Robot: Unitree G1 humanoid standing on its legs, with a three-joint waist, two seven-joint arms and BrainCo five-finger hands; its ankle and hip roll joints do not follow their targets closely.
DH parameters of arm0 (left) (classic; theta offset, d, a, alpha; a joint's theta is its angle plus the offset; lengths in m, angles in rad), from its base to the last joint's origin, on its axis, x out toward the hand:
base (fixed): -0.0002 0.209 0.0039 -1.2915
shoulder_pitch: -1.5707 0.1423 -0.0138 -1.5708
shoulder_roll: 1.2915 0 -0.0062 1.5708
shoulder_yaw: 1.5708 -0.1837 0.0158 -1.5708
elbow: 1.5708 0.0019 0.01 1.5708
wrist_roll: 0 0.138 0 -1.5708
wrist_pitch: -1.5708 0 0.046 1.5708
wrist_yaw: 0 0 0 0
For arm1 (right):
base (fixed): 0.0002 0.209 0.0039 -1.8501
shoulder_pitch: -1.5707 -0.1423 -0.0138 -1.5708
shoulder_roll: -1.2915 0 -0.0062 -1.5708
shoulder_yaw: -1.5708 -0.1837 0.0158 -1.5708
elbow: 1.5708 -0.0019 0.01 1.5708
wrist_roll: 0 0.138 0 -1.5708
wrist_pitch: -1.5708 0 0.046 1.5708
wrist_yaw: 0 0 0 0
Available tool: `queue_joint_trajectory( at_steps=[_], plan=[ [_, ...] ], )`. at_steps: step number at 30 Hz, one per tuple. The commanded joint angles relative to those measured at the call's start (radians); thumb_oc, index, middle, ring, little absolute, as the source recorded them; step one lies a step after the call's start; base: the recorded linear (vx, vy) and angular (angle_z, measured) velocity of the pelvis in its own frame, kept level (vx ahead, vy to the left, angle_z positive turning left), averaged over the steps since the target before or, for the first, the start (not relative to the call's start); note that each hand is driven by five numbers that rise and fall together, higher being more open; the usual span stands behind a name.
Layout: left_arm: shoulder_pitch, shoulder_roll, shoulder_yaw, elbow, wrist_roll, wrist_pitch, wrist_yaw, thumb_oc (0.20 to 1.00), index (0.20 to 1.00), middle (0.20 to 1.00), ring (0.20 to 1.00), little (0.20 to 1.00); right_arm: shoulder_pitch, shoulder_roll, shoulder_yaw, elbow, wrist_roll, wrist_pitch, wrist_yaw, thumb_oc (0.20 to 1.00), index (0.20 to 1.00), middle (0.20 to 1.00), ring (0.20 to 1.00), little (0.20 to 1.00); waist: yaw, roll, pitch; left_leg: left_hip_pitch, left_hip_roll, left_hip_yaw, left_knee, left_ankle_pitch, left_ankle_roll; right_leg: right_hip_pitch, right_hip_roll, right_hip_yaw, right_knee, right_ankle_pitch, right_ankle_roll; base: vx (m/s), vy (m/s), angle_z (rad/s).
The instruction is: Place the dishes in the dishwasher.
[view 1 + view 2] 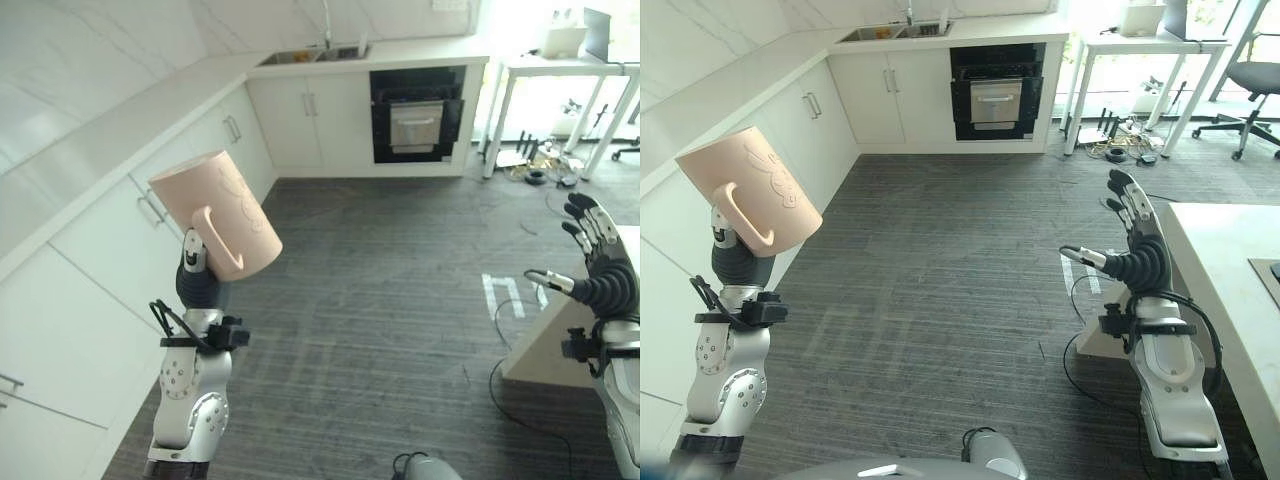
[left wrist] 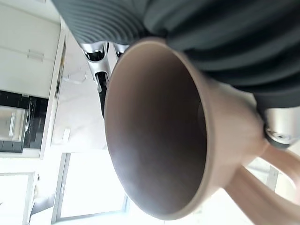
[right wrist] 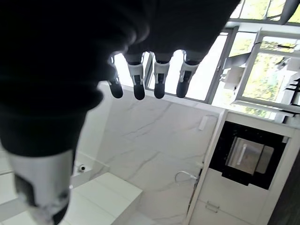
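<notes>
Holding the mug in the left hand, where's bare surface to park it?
The long white countertop beside the left hand with the mug is bare up to the sink. White table by the open right hand is mostly bare. Cables crowd the floor under the far desk.

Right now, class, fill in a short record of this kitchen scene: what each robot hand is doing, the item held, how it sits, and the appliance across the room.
left robot hand: curled round a mug's body, raised
item held: pink mug, tilted, empty inside
right robot hand: fingers straight, holding nothing
appliance: black built-in unit at the far wall, door partly open
sink: on the far counter
floor: grey
</notes>
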Motion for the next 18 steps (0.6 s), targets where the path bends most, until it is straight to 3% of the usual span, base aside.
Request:
queue_joint_trajectory(
  at_steps=[1, 6, 12, 18],
  plan=[
    [-0.04, 0.037, 0.041, -0.025, 0.023, -0.047, -0.019, 0.2, 0.2, 0.2, 0.2, 0.2, -0.063, 0.011, -0.041, -0.05, 0.022, -0.04, -0.042, 1.0, 1.0, 1.0, 1.0, 1.0, -0.02, -0.021, 0.02, -0.002, -0.005, 0.052, 0.122, -0.141, 0.021, 0.116, 0.002, 0.005, -0.209, 0.104, 0.1, 0.0, -0.008, -0.21],
    [-0.043, 0.041, 0.029, -0.024, 0.013, -0.049, -0.048, 0.2, 0.2, 0.2, 0.2, 0.2, -0.053, 0.012, -0.045, -0.064, 0.018, -0.024, -0.062, 1.0, 1.0, 1.0, 1.0, 1.0, -0.042, -0.016, 0.014, 0.005, -0.011, 0.087, 0.122, -0.157, 0.03, 0.087, -0.002, 0.031, -0.209, 0.125, 0.118, -0.01, 0.021, -0.2],
    [-0.081, 0.053, 0.01, -0.024, 0.013, -0.035, -0.037, 0.2, 0.2, 0.2, 0.2, 0.2, -0.033, 0.019, -0.059, -0.067, 0.041, -0.03, -0.015, 1.0, 1.0, 1.0, 1.0, 1.0, -0.085, -0.013, 0.012, 0.019, -0.018, 0.133, 0.122, -0.181, 0.051, 0.052, 0.003, 0.091, -0.209, 0.157, 0.141, -0.05, 0.112, -0.6],
    [-0.08, 0.052, -0.001, -0.033, 0.022, -0.021, -0.019, 0.2, 0.2, 0.2, 0.2, 0.2, -0.008, 0.016, -0.068, -0.083, 0.064, -0.029, 0.013, 1.0, 1.0, 1.0, 1.0, 1.0, -0.085, -0.017, 0.015, -0.003, -0.049, 0.067, 0.122, -0.182, 0.065, 0.05, 0.018, 0.141, -0.209, 0.166, 0.144, -0.05, 0.061, -0.11]
  ],
)
